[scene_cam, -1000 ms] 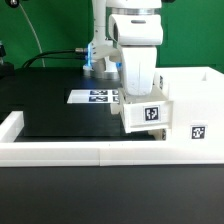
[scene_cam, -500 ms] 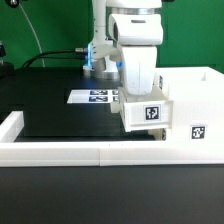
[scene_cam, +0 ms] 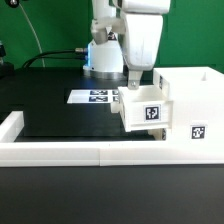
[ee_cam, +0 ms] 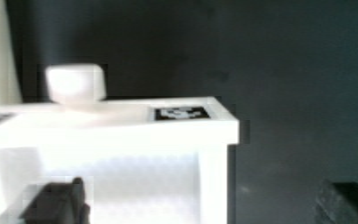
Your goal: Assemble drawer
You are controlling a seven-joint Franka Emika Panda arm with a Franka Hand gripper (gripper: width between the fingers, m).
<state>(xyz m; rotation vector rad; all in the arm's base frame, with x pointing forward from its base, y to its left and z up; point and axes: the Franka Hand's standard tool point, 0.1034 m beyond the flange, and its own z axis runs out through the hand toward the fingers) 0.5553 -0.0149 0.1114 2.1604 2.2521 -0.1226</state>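
Observation:
A small white drawer (scene_cam: 145, 108) with a black-and-white tag on its side sits above the black tabletop. It sticks out of the side of the tall white housing (scene_cam: 196, 100) that faces the exterior view's left. My gripper (scene_cam: 133, 77) hangs just above the drawer, open and holding nothing. In the wrist view the drawer (ee_cam: 123, 150) fills the area below, with a tag on top and a small white knob (ee_cam: 75, 82). The two dark fingertips (ee_cam: 55, 202) stand wide apart on either side of my gripper (ee_cam: 202, 205). I see no second drawer.
The marker board (scene_cam: 93, 97) lies flat on the table behind the drawer. A low white rail (scene_cam: 60, 152) edges the black tabletop along the front and both sides. The robot base (scene_cam: 100, 55) stands at the back.
My gripper has lifted up off the drawer and now hangs above it. The drawer has stayed in place, sticking out of the housing.

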